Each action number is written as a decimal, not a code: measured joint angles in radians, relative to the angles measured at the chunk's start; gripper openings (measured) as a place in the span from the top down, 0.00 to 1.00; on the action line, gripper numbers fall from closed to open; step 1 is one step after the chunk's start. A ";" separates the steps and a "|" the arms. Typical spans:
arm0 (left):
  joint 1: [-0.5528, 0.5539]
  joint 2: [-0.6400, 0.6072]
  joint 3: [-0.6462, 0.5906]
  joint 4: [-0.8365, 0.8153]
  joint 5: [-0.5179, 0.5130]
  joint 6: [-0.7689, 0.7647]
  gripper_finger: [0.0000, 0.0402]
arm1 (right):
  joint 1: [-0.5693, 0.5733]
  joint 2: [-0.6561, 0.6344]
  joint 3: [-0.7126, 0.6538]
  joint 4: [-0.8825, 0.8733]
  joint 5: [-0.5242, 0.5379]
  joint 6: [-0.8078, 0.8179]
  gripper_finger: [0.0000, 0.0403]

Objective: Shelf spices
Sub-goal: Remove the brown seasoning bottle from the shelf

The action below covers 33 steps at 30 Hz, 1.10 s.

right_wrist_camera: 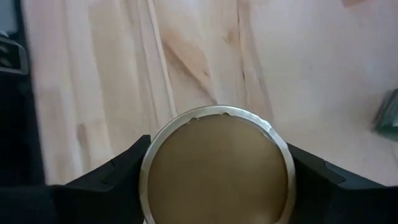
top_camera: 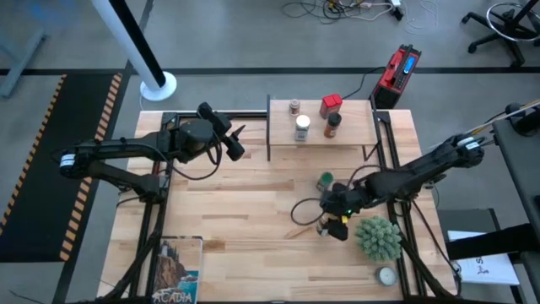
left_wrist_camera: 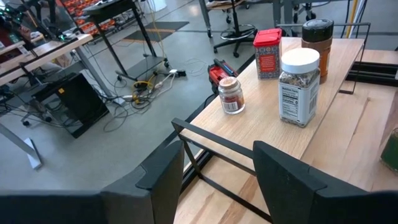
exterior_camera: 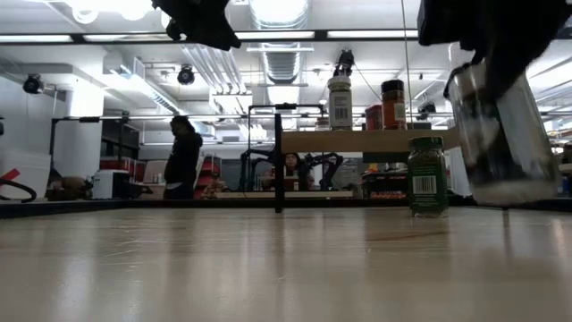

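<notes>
My right gripper (right_wrist_camera: 217,180) pinches a clear glass jar with a round metal lid (right_wrist_camera: 217,165) just above the table, and the light wooden shelf (top_camera: 354,135) with four spices lies ahead toward the far edge.

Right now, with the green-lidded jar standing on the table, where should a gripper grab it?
By the lid, from straight above: the green jar stands upright on the table, with its lid uncovered. The left gripper is open; the right gripper holds another jar.
</notes>
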 joint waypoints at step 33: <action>0.000 0.000 0.000 -0.015 0.024 -0.008 0.53 | 0.010 0.175 0.171 -0.200 0.175 -0.112 0.28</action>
